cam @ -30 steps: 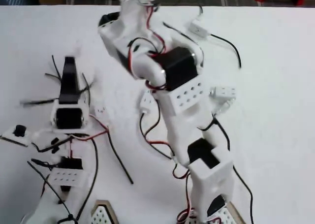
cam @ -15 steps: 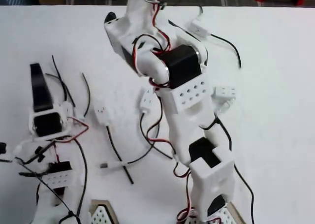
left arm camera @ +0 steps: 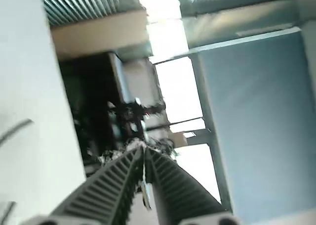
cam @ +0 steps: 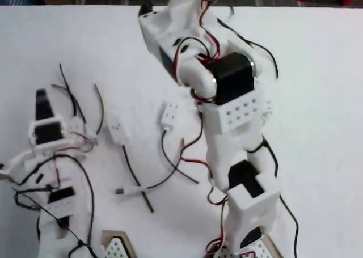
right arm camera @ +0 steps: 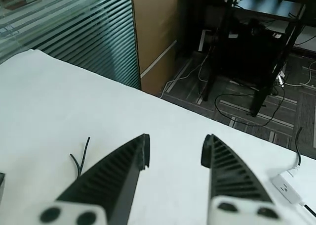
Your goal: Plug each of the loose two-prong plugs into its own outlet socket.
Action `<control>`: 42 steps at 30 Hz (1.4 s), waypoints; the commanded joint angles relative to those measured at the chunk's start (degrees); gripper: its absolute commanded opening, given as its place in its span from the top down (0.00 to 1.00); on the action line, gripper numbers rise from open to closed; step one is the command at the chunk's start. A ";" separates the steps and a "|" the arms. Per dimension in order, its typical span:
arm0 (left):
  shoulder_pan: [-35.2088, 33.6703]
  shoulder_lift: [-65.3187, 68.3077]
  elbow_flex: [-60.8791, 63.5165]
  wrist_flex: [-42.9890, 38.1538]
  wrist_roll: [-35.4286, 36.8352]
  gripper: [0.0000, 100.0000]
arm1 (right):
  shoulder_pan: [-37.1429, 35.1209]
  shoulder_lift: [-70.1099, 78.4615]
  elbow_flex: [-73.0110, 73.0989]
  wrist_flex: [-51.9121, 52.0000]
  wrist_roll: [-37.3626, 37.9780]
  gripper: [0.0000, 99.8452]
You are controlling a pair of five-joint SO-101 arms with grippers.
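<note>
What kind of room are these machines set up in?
Probably an office or lab: a white table strewn with wires, a striped glass partition behind it, and a dark desk beyond.

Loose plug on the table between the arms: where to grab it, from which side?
Probably the plug by its white body, behind the grey prong end, from straight above, closing across the narrow width. It lies flat, sides exposed; a black wire crosses its tail end.

On the white desk point(cam: 317, 71) lie white socket blocks point(cam: 169, 114) with black cords point(cam: 136, 181), the white right arm point(cam: 235, 113) and left arm point(cam: 25, 160) carry black motors and red-and-black wires, and the right gripper point(right arm camera: 175, 156) is black and ribbed before teal striped blinds point(right arm camera: 74, 27).
</note>
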 commanded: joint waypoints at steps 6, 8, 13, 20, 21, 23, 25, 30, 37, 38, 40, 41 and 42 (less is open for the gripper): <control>-3.74 -0.66 -0.09 -1.58 -2.11 0.97 | 0.22 -3.03 -0.44 0.75 -0.09 0.82; -3.65 -0.66 -0.09 -2.02 -8.44 0.97 | 0.22 -3.03 -0.53 1.01 -0.18 0.82; 1.80 -0.31 -0.09 4.40 -41.93 0.97 | 0.22 -3.03 -0.62 1.01 -0.18 0.82; 15.87 -0.57 -0.09 21.10 -91.69 0.97 | 0.40 -3.03 -0.70 1.01 -0.26 0.82; 16.84 -0.57 -0.09 22.33 -94.33 0.97 | 0.31 -3.03 -0.70 1.01 -0.26 0.82; 17.27 -0.57 -0.44 24.88 -96.00 0.98 | 0.31 -3.03 -0.70 1.01 -0.26 0.82; 16.31 -0.57 -2.46 29.27 -96.26 0.98 | 0.22 -3.03 -0.70 1.01 -0.26 0.82; 11.30 -0.22 -22.95 61.36 -94.07 0.98 | 0.22 -3.03 -0.70 1.01 -0.26 0.82; 19.03 -0.13 -53.80 106.20 -81.85 0.97 | 0.22 -3.03 -0.70 1.10 -0.26 0.82; 20.53 -0.13 -55.91 109.63 -81.85 0.97 | 0.22 -3.03 -0.70 1.19 -0.26 0.82; 22.29 -0.13 -57.32 112.62 -82.11 0.97 | 0.31 -3.03 -0.70 1.45 -0.26 0.82; 22.29 -0.13 -57.05 112.62 -82.11 0.97 | 0.31 -3.03 -0.70 1.45 -0.26 0.82; 22.29 -0.13 -56.35 112.88 -82.11 0.97 | 0.31 -3.03 -0.70 1.45 -0.26 0.82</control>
